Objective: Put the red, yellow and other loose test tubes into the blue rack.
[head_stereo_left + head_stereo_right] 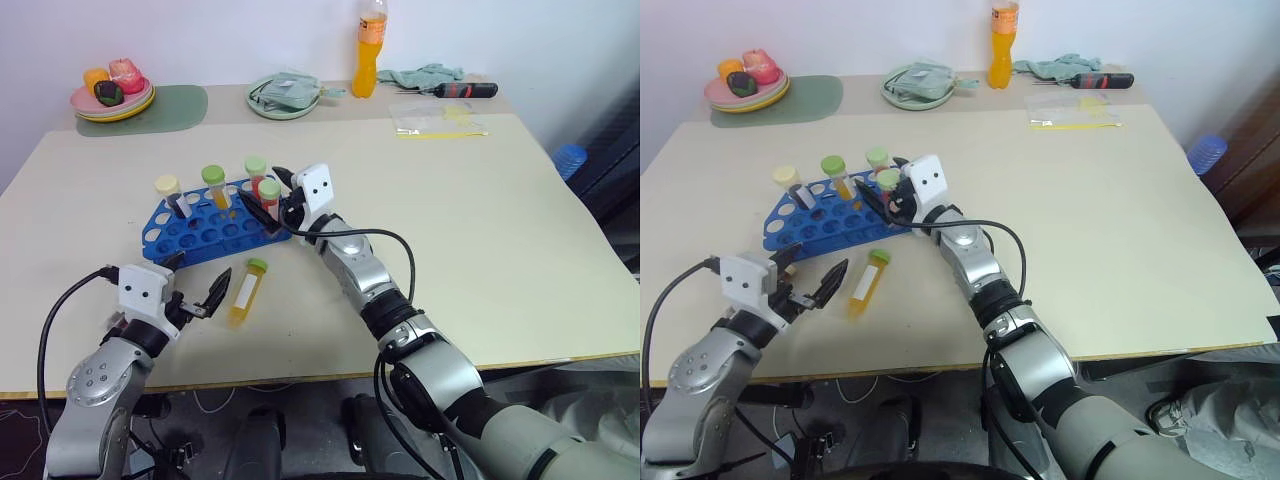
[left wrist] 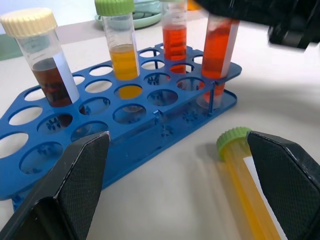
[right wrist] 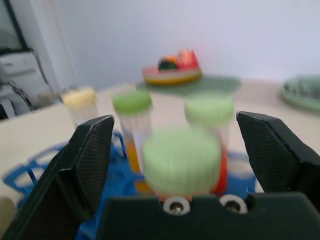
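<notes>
Four test tubes stand upright in the blue rack: one cream-capped with brown liquid, one green-capped with yellow liquid, and two green-capped with red liquid, the nearer red one at the rack's end. One more green-capped yellow tube lies flat on the table, just in front of the rack. The right gripper reaches over the rack's end, its two fingers spread wide on either side of the nearer red tube, not squeezing it. The left gripper hovers level in front of the rack, beside the lying tube, fingers wide apart and holding nothing.
</notes>
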`<state>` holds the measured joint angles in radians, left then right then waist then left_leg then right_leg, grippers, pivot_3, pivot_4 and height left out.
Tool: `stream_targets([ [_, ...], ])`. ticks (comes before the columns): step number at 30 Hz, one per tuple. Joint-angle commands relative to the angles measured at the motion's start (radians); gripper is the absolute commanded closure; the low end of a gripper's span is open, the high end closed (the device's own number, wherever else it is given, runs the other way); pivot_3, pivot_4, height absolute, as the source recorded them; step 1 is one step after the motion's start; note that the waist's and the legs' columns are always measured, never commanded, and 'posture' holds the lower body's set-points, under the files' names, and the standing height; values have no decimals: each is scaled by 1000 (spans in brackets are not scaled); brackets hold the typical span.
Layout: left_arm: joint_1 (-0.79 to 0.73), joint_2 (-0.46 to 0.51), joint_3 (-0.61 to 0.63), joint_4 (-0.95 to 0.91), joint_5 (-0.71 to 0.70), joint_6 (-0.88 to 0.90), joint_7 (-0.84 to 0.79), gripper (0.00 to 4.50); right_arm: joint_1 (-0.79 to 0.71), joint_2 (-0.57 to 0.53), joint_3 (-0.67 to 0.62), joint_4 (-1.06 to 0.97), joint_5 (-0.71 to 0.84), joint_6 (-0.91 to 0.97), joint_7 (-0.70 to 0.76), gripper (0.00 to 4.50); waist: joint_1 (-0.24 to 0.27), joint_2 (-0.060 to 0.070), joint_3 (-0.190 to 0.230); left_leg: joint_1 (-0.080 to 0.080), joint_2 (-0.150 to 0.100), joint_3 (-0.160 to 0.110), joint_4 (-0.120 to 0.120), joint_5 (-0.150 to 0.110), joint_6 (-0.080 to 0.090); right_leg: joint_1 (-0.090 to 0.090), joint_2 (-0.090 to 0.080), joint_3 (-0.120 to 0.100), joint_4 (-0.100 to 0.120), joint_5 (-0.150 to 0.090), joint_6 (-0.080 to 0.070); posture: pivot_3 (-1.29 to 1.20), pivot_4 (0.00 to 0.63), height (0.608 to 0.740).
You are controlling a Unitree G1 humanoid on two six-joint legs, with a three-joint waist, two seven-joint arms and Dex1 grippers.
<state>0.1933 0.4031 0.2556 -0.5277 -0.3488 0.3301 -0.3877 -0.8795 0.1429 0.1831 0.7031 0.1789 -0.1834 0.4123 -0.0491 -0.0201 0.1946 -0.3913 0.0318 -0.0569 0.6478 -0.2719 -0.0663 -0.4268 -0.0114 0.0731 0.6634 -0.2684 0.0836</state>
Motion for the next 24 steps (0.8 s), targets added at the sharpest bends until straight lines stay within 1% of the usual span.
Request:
stream_targets([
  [1,-49,43,-32,-109,-9,179,57,0,71,16,8,-183,10,11,35,38,3,0,0,0,0,0,0,0,0,0,0,0,0,0,0,0,150,740],
  [5,-182,96,-81,-253,-78,550,146,0,145,-96,-4,-377,20,91,102,38,7,-1,0,-1,-1,-2,1,0,0,1,-1,-1,-1,0,0,0,150,740],
  [7,-310,96,-82,-305,-142,819,193,0,173,-169,-16,-459,29,139,150,38,9,0,0,-1,-1,-2,2,0,0,2,-1,-1,0,0,1,0,150,740],
  [8,-372,90,-81,-322,-159,936,210,0,185,-208,-23,-498,39,164,178,38,7,-1,0,-1,-1,-3,2,0,0,2,-1,-2,0,0,1,0,150,740],
  [9,-455,70,-74,-331,-172,1101,211,0,194,-259,-31,-539,53,193,220,38,5,-1,0,-1,-1,-3,2,0,0,2,-1,-2,0,0,1,0,150,740],
  [10,-503,75,-78,-320,-207,1201,214,0,200,-303,-35,-571,63,215,258,38,5,0,0,0,-1,-3,2,0,0,2,-1,-2,0,0,1,0,150,740],
  [11,-534,124,-110,-288,-264,1260,228,0,205,-353,-37,-604,72,233,301,38,0,-1,0,0,-1,-3,2,0,0,2,0,-2,0,0,1,0,150,740],
  [14,-567,264,-197,-210,-424,1284,321,0,221,-479,-35,-713,150,338,453,38,-24,1,0,2,-1,-3,-1,0,0,2,1,-1,0,0,0,0,150,740],
  [15,-590,279,-208,-184,-499,1284,355,0,231,-528,-31,-760,185,377,515,38,-23,1,1,2,0,-3,-1,0,0,2,2,0,1,0,0,0,150,740],
  [16,-614,289,-215,-154,-578,1284,400,0,239,-572,-30,-802,218,416,567,38,-22,1,1,2,0,-4,-1,0,0,1,2,-1,1,-1,0,0,150,740],
  [19,-663,307,-246,-65,-743,1284,569,0,261,-698,-37,-920,319,540,697,38,-14,0,1,1,0,-5,0,0,0,2,0,-2,1,-1,0,0,150,740],
  [22,-684,298,-260,24,-876,1284,750,0,274,-746,-51,-987,375,611,729,38,-12,0,1,1,-1,-4,1,0,0,2,-1,-1,1,0,0,0,150,740],
  [24,-695,284,-263,73,-957,1284,852,0,289,-763,-45,-1016,382,630,739,38,-9,0,1,1,-1,-4,1,0,0,2,0,-2,1,-1,0,0,150,740],
])
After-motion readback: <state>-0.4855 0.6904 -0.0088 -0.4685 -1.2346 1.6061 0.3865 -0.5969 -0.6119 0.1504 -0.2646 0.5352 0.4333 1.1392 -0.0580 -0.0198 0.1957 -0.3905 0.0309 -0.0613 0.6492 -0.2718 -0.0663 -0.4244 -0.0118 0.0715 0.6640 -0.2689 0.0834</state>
